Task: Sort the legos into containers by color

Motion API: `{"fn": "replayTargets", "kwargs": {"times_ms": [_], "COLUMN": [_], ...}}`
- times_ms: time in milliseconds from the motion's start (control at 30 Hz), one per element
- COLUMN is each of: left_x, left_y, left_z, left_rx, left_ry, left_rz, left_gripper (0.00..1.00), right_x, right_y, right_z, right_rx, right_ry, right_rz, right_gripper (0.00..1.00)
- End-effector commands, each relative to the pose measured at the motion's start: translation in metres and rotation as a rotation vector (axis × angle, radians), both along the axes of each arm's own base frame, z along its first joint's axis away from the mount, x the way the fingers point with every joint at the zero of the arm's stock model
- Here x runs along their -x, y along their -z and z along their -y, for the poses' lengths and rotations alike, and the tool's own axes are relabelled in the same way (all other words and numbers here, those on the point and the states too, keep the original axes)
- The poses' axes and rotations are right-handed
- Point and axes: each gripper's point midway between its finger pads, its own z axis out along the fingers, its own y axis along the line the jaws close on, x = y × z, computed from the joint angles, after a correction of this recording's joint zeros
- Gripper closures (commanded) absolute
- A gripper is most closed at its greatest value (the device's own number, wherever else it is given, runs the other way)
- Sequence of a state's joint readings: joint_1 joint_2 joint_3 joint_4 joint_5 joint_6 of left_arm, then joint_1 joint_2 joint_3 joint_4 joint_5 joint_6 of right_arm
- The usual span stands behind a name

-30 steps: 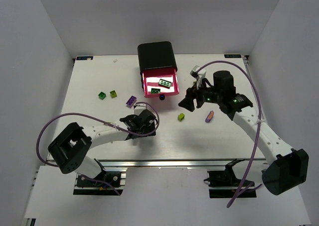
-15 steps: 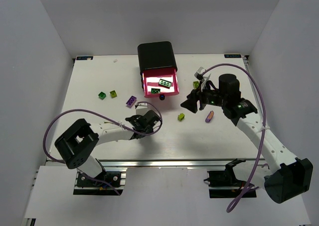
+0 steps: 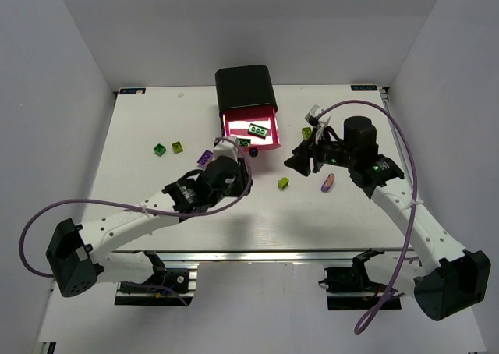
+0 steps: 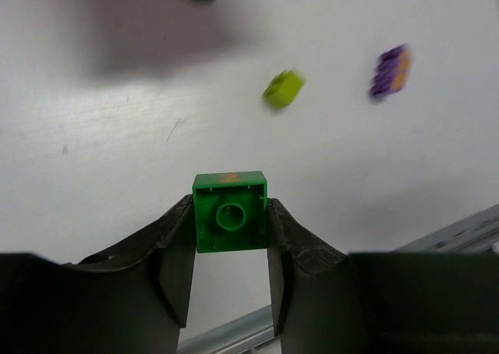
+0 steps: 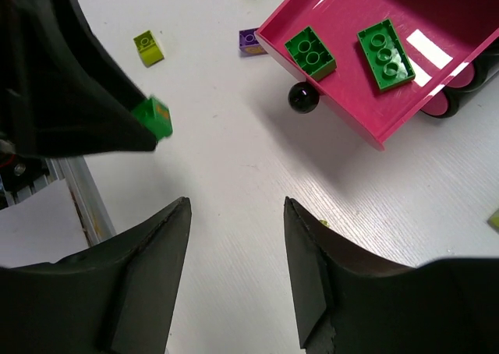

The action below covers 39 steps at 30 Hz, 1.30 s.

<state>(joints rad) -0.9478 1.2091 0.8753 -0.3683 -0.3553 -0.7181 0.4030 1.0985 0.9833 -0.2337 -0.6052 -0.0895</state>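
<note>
Carrying a small dark green studded plastic brick (image 4: 230, 207) toward the open glossy magenta drawer (image 5: 355, 97). My left gripper (image 4: 230, 220) has its two black fingers closed on the brick's side walls, with the hollow underside and its round tube facing the wrist camera. My right gripper (image 5: 236, 206) has its fingers spread wide with nothing between them, and it hovers over the white table (image 3: 156, 120) to the right of the drawer.

The drawer projects from a black rounded-corner cabinet (image 3: 244, 85) at the middle of the far edge. A shorter green brick (image 5: 310, 52) and a longer green brick (image 5: 383, 54) lie on its floor, so I judge that green belongs here.

To do this step well, I would:
- carry the held brick past the round black knob (image 5: 302, 97) and the front wall;
- lower it close to the drawer floor before parting the fingers, since hard plastic may bounce on that slick surface;
- avoid nudging the drawer.

The bricks look rigid, shiny and sharp-edged, and the tabletop looks matte and faintly scratched.

Unsorted pieces:
- lime brick (image 3: 283, 183) and purple piece (image 3: 328, 182), right of centre;
- loose dark green brick (image 3: 159, 150), second lime brick (image 3: 177, 146) and purple brick (image 3: 205, 157), toward the left edge.
</note>
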Motion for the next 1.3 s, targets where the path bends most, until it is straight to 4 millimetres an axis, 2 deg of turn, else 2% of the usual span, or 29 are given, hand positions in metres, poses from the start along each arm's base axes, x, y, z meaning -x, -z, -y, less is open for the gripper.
{"fn": "replayTargets", "kwargs": {"times_ms": [0, 33, 67, 133, 167, 233, 267, 300, 333, 367, 433, 600, 633, 733, 767, 833, 867, 933, 1000, 1133, 1167, 1200, 1267], "left_x": [-0.022, -0.03, -0.041, -0.061, -0.076, -0.093, -0.108, -0.118, -0.126, -0.139, -0.154, -0.19, -0.195, -0.209, -0.214, -0.222, -0.227, -0.232, -0.236, -0.235, -0.231, -0.226, -0.215], "left_y": [-0.06, -0.062, -0.084, -0.098, -0.11, -0.116, -0.106, -0.122, -0.12, -0.108, -0.114, -0.091, -0.089, -0.076, -0.074, -0.065, -0.062, -0.052, -0.053, -0.068, -0.085, -0.089, -0.105], "left_z": [0.003, 0.005, 0.008, 0.006, 0.014, 0.016, 0.019, 0.022, 0.021, 0.02, 0.018, -0.001, -0.003, -0.007, -0.012, -0.011, -0.016, -0.018, -0.018, -0.015, -0.016, -0.018, -0.02], "left_rx": [0.008, -0.02, -0.01, -0.052, -0.056, -0.096, -0.134, -0.123, -0.141, -0.175, -0.188, -0.254, -0.258, -0.272, -0.277, -0.289, -0.295, -0.315, -0.299, -0.244, -0.212, -0.202, -0.148], "left_ry": [0.015, -0.003, -0.025, -0.078, -0.097, -0.12, -0.138, -0.149, -0.163, -0.179, -0.208, -0.288, -0.297, -0.308, -0.321, -0.319, -0.328, -0.332, -0.327, -0.308, -0.306, -0.298, -0.29], "left_rz": [0.138, 0.153, 0.195, 0.24, 0.261, 0.279, 0.266, 0.29, 0.288, 0.271, 0.279, 0.238, 0.236, 0.213, 0.207, 0.183, 0.174, 0.151, 0.143, 0.148, 0.169, 0.171, 0.201], "left_gripper": [1.0, 1.0, 1.0, 1.0, 1.0, 1.0, 1.0, 1.0, 1.0, 1.0, 1.0, 1.0, 0.97, 0.83, 0.72, 0.63, 0.49, 0.36, 0.25, 0.19, 0.19, 0.21, 0.4], "right_x": [-0.002, -0.001, -0.002, -0.003, -0.002, -0.002, -0.002, -0.002, -0.002, -0.002, -0.003, -0.003, -0.003, -0.004, -0.004, -0.004, -0.005, -0.005, -0.005, -0.007, -0.006, -0.008, -0.007], "right_y": [-0.011, -0.01, -0.01, -0.01, -0.008, -0.007, -0.006, -0.006, -0.006, -0.005, -0.005, -0.007, -0.007, -0.007, -0.007, -0.007, -0.006, -0.006, -0.006, -0.004, -0.003, -0.002, -0.001], "right_z": [0.002, 0.001, 0.002, 0.003, 0.002, 0.002, 0.002, 0.001, 0.002, 0.002, 0.002, 0.003, 0.003, 0.004, 0.004, 0.004, 0.004, 0.005, 0.005, 0.006, 0.005, 0.006, 0.006], "right_rx": [-0.014, -0.013, -0.011, -0.012, -0.01, -0.01, -0.008, -0.009, -0.009, -0.007, -0.007, -0.01, -0.009, -0.008, -0.007, -0.007, -0.005, -0.004, -0.005, -0.002, 0.0, 0.001, 0.004], "right_ry": [-0.002, -0.004, -0.001, 0.002, 0.002, -0.001, -0.002, -0.004, -0.003, -0.001, -0.001, 0.002, 0.0, 0.004, 0.004, 0.005, 0.007, 0.008, 0.008, 0.011, 0.007, 0.008, 0.004], "right_rz": [0.066, 0.065, 0.064, 0.065, 0.06, 0.058, 0.054, 0.055, 0.053, 0.049, 0.052, 0.062, 0.06, 0.062, 0.062, 0.063, 0.061, 0.06, 0.06, 0.054, 0.051, 0.052, 0.047], "right_gripper": [0.44, 0.43, 0.44, 0.44, 0.44, 0.44, 0.44, 0.44, 0.44, 0.44, 0.44, 0.41, 0.4, 0.39, 0.39, 0.38, 0.38, 0.37, 0.36, 0.35, 0.35, 0.35, 0.35]}}
